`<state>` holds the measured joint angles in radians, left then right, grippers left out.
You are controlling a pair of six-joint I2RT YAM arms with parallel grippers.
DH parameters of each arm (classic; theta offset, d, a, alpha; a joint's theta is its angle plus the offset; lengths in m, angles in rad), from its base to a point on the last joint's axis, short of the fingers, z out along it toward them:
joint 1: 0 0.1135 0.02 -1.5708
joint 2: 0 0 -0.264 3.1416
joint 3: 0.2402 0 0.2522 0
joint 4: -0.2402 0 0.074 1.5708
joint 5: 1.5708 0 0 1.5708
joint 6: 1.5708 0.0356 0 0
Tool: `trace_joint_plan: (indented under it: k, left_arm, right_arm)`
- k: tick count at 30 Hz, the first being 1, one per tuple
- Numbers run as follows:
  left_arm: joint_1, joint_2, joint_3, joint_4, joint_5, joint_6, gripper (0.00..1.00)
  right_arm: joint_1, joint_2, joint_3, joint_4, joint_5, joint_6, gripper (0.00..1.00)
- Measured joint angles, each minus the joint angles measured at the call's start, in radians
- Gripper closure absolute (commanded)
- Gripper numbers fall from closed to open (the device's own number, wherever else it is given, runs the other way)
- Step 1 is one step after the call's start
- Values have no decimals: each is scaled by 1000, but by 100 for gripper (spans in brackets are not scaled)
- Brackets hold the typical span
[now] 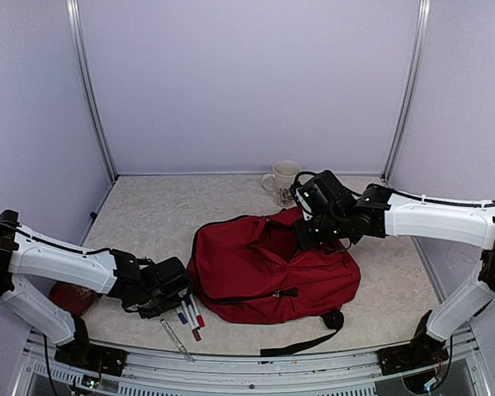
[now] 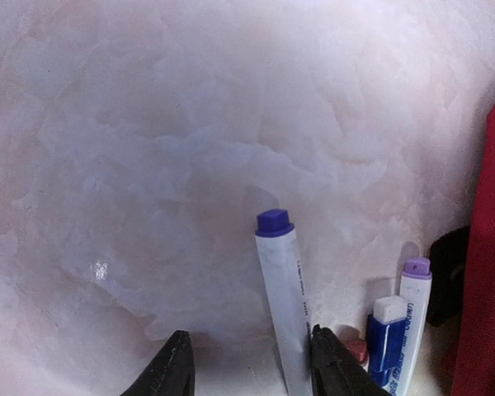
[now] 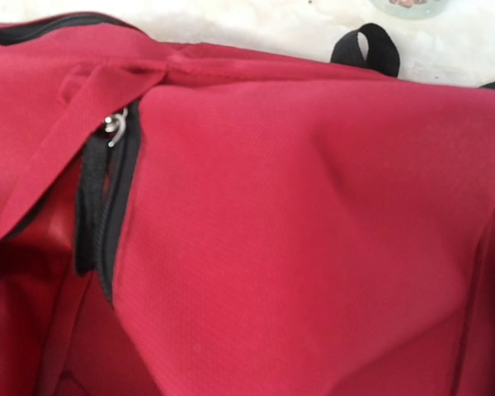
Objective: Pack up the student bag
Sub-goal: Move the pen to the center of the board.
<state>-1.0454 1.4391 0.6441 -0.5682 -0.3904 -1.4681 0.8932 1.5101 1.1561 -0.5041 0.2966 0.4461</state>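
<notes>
The left gripper (image 2: 249,351) holds its fingers apart around the blue-capped marker (image 2: 279,297); it should centre on it before closing; the right gripper (image 1: 307,235), fingers together, rests on the student bag (image 1: 256,276).

Your left arm (image 1: 62,262) and right arm (image 1: 437,216), white link shells, black joint housings, thin black cable along each forearm, black base mounts, left gripper (image 2: 252,371) fingertips (image 2: 175,367) black, tapered.

Dark red student bag (image 1: 264,264) on a pale, marbled table (image 1: 148,214).
Its zippers (image 3: 107,214) are black; the markers (image 2: 280,305) are white with blue and purple caps; the mug (image 1: 282,180) is cream and patterned.
</notes>
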Motion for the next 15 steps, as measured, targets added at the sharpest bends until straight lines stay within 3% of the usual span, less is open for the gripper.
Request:
trace_joint_plan:
  k: [4, 11, 15]
  left_arm:
    - [23, 5, 6, -13, 12, 54, 65]
    - [173, -8, -10, 5, 18, 180, 86]
    - [218, -17, -19, 29, 29, 239, 90]
  right_arm:
    - [0, -8, -13, 3, 0, 0, 100]
    - [0, -16, -16, 4, 5, 0, 100]
    - [0, -26, -17, 3, 16, 0, 100]
